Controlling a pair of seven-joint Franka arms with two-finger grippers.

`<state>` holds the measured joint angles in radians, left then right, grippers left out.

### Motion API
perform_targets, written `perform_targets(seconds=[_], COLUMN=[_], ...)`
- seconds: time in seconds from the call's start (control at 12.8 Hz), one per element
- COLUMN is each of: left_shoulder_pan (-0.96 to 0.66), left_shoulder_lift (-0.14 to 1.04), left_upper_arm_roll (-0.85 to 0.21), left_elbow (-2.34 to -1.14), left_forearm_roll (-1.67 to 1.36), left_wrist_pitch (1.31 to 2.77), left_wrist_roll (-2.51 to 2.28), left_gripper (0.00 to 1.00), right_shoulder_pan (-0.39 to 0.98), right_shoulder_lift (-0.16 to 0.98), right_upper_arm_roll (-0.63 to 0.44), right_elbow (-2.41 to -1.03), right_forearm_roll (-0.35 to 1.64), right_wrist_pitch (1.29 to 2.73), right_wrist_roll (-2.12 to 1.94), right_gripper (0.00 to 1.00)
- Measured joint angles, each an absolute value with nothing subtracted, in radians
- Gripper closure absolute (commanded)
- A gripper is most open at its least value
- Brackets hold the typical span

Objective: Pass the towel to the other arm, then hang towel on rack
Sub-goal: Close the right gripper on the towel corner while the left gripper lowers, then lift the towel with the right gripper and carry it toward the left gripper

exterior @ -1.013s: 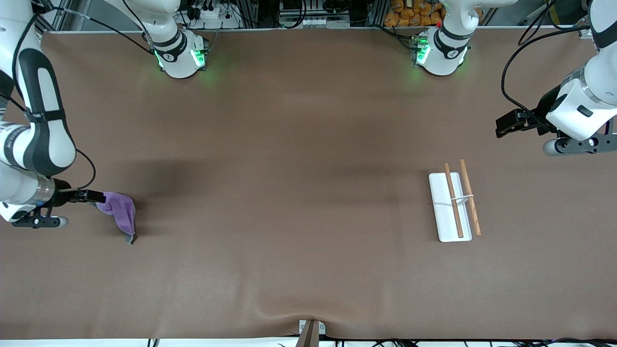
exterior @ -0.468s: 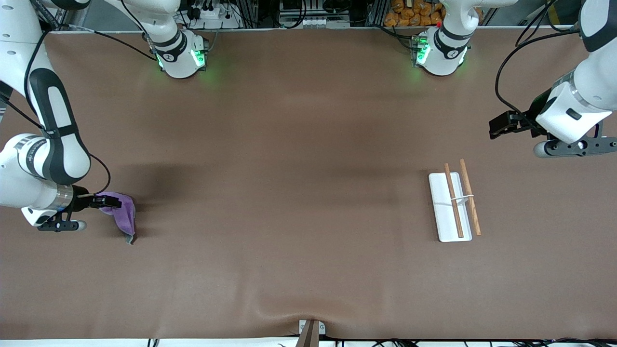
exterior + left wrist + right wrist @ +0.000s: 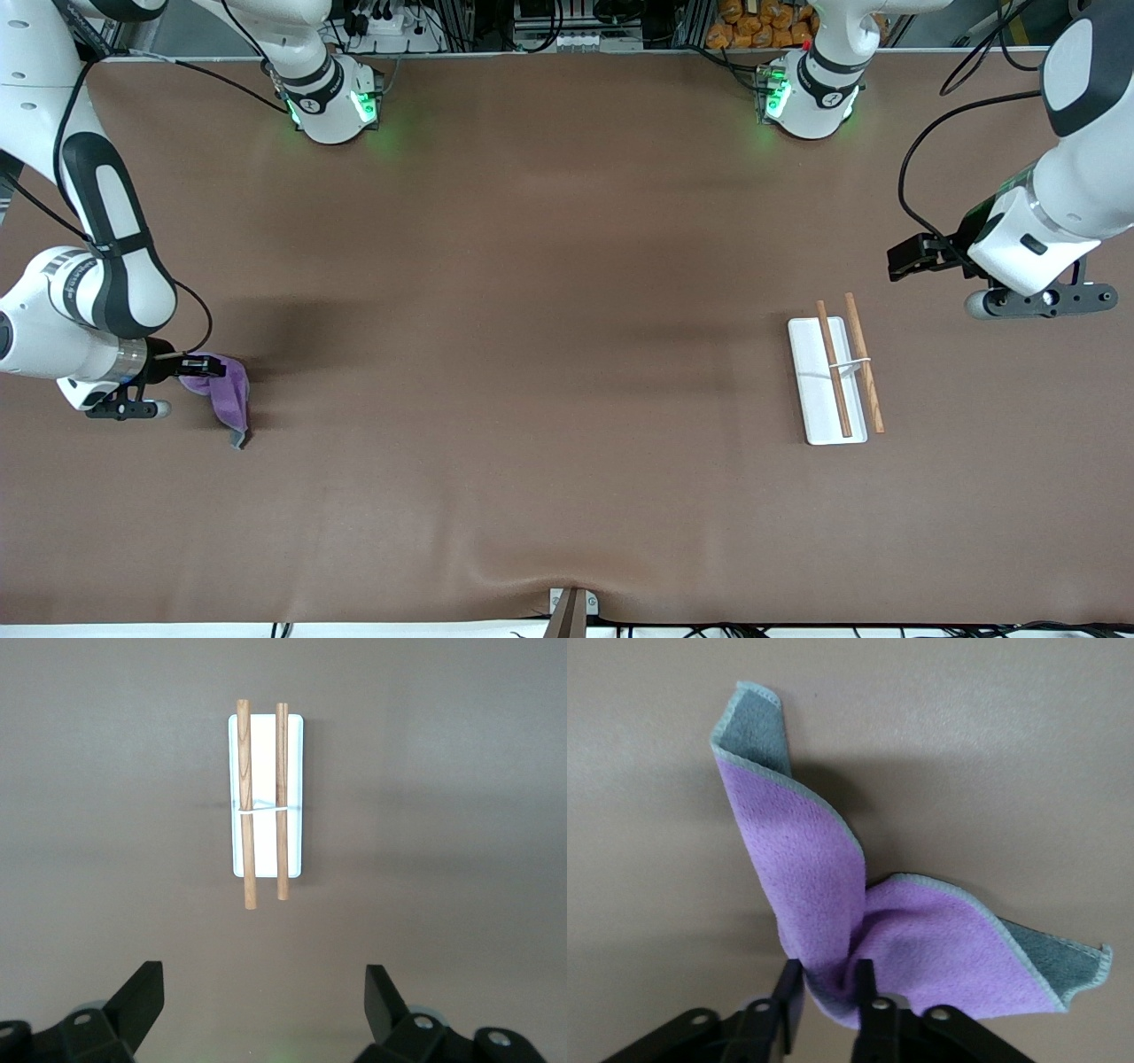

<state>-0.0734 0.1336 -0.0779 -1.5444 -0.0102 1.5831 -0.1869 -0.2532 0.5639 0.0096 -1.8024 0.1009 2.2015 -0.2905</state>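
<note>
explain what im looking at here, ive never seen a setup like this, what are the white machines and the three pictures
These are two white robot arms bolted at one edge of a brown table, each ending in a two-finger gripper. One picture looks down from a high camera facing the arms; the other two come from small cameras on each arm's wrist, looking past its fingers.

On the table lie a purple towel with a grey back, at the right arm's end, and a rack, a white tray with two wooden rods, at the left arm's end.

The right gripper is low at the towel, its fingers closing on a bunched fold of cloth, while the rest of the towel lies on the table. The left gripper waits open in the air near the rack, holding nothing.
</note>
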Motion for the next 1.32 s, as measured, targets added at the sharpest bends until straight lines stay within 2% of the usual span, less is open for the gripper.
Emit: perform_targets(seconds=[0.31,0.86,1.09,1.32], left_shoulder_pan=[-0.07,-0.067,-0.066,-0.064], left_shoulder_lift=[0.135,0.135,0.135,0.135], left_upper_arm_roll=[-0.076,-0.075,-0.075,-0.075], left_elbow=[-1.543,-1.542,-1.542,-1.541], left_forearm_roll=[-0.01,-0.01,-0.01,-0.01], left_wrist_pitch=[1.584,1.601,1.604,1.604], left_wrist_roll=[-0.187,-0.187,-0.187,-0.187], left_gripper=[0.0,0.0,0.0,0.0], right_shoulder_pan=[-0.253,-0.234,-0.126,0.026], right_shoulder_lift=[0.564,0.511,0.463,0.431], right_upper_arm_roll=[0.014,0.03,0.036,0.042], right_elbow=[-1.799,-1.655,-1.601,-1.548], right_forearm_roll=[0.105,0.282,0.304,0.324], right_wrist_pitch=[2.178,1.803,1.684,1.63], right_wrist_roll=[-0.292,-0.176,0.14,0.456], right_gripper=[1.0,1.0,1.0,1.0])
